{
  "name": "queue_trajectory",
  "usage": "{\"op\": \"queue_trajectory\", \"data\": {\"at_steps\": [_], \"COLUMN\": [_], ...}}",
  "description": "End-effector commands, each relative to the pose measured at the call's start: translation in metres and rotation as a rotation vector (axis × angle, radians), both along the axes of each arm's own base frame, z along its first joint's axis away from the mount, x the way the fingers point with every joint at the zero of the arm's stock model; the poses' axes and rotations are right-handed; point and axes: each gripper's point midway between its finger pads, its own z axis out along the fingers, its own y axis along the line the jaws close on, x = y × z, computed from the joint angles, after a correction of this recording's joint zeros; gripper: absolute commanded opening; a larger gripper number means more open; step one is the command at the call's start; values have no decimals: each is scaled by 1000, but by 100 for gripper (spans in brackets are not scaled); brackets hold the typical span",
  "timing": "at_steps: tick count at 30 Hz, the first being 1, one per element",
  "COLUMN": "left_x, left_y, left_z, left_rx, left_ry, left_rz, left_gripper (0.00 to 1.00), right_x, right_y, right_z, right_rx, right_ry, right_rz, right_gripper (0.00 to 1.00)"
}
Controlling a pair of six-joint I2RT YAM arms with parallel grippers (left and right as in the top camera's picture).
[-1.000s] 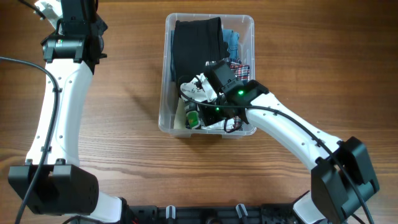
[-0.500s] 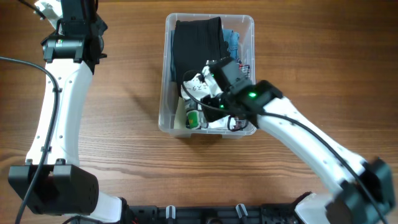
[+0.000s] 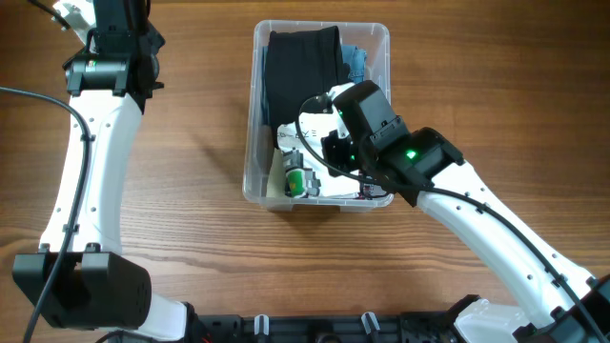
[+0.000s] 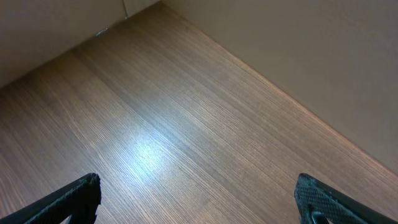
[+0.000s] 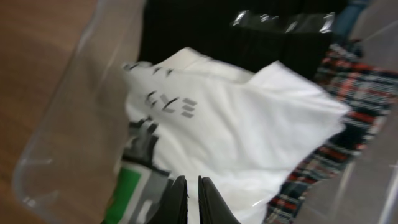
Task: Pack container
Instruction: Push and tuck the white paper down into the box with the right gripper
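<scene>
The container [image 3: 250, 114], a clear plastic bin, stands at the back centre of the wooden table. It holds a black folded garment [image 3: 300, 62], a blue one [image 3: 357, 62], a white printed garment [image 3: 291, 138] and a green-and-white item [image 3: 297, 181]. My right gripper [image 3: 334, 148] hovers over the bin's near half. In the right wrist view its fingers [image 5: 188, 183] are shut with nothing between them, above the white garment [image 5: 249, 124], beside a plaid cloth [image 5: 348, 81] and the bin wall [image 5: 68, 118]. My left gripper [image 3: 119, 19] is open and empty at the far left back [image 4: 199, 199].
The left wrist view shows only bare wooden table [image 4: 186, 124] and a plain wall [image 4: 311, 56] behind it. The left arm [image 3: 91, 162] runs along the table's left side, well apart from the bin.
My right gripper has lifted off the white garment and moved right and toward the back over the bin. The left arm has not moved.
</scene>
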Motion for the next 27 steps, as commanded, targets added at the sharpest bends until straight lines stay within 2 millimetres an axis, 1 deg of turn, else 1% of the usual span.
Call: {"op": "queue_trajectory", "data": {"at_steps": [1, 4, 9, 15, 18, 20, 22, 25, 26, 27], "left_x": [0, 0, 0, 0, 0, 0, 0, 0, 0, 0], "left_y": [4, 4, 4, 4, 4, 4, 4, 4, 4, 4], "left_z": [-1, -1, -1, -1, -1, -1, -1, -1, -1, -1], "left_rx": [14, 15, 15, 14, 15, 15, 15, 14, 14, 14], "left_ry": [6, 6, 6, 6, 6, 6, 6, 6, 6, 6], "left_rz": [13, 13, 13, 13, 13, 13, 13, 13, 13, 13], "left_gripper": [100, 100, 100, 100, 100, 100, 100, 100, 100, 100], "right_x": [19, 26, 40, 67, 74, 76, 77, 76, 73, 71], "right_y": [-9, -4, 4, -6, -12, -15, -15, -13, -11, -10], "right_z": [-6, -14, -40, -88, -102, -102, -90, -61, -43, -32], "right_rx": [-48, -48, -71, -142, -156, -153, -136, -87, -48, -24], "right_ry": [-47, -46, -31, -3, 14, 13, -8, -54, -78, -92], "right_rz": [-103, -103, -108, -173, -192, -201, -204, -200, -191, -184], "right_gripper": [7, 7, 7, 8, 7, 4, 4, 4, 4, 4]}}
